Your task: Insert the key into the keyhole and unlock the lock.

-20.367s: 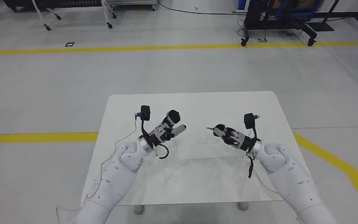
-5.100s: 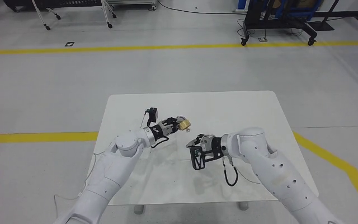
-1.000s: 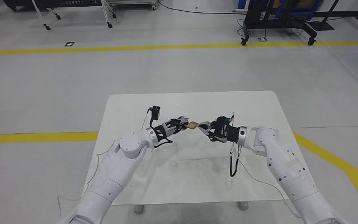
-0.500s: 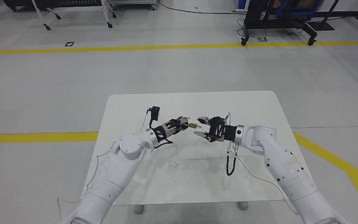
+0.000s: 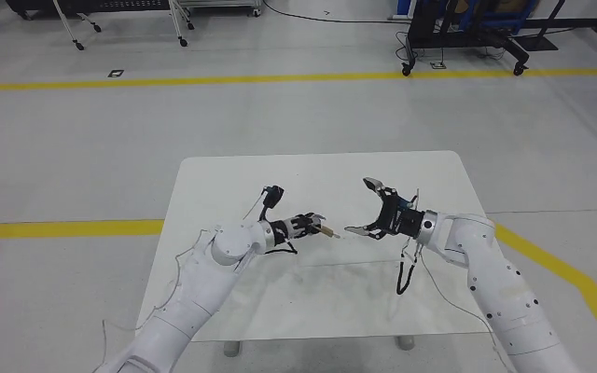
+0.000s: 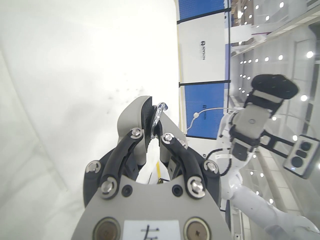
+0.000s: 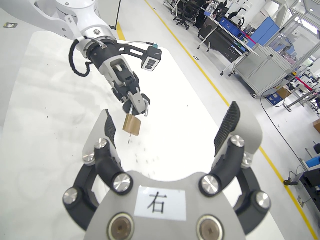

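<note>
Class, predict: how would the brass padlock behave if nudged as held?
The padlock looks solid brass, so probably heavy for its size. The left gripper pinches only its shackle, so the body may swing. Smooth metal could slip.

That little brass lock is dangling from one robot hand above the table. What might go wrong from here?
The left gripper pinches the padlock only by its thin shackle, so it may swing or slip onto the table. What looks like the key pokes from its underside with nothing holding it; it might drop out. The right gripper is open and apart, and could easily miss so slim a target.
</note>
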Robot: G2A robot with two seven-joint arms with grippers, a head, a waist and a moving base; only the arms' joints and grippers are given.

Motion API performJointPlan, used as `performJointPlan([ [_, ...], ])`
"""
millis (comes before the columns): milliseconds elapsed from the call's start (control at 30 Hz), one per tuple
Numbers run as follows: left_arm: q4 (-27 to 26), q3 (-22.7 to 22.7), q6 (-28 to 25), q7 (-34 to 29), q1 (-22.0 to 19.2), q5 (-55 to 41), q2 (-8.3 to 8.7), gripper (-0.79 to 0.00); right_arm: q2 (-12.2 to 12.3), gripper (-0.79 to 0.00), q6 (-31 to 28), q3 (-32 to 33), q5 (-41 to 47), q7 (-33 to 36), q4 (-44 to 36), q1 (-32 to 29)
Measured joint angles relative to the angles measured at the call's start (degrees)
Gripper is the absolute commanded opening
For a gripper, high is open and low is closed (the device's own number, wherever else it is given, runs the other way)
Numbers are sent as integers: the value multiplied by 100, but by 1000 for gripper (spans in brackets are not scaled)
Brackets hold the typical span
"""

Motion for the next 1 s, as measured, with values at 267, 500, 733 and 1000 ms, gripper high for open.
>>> performJointPlan([
  [267, 76, 374, 451, 11, -151, 552, -80, 0, 0, 0, -1, 1, 0, 0, -1, -1],
  [500, 76, 431, 574, 49, -188, 766, -96, 0, 0, 0, -1, 1, 0, 0, -1, -1],
  [733, 24, 128, 502, 188, -149, 608, -48, 0, 0, 0, -1, 1, 0, 0, -1, -1],
  [1000, -432, -613, 363, 662, 169, 142, 81, 0, 0, 0, -1, 1, 0, 0, -1, -1],
])
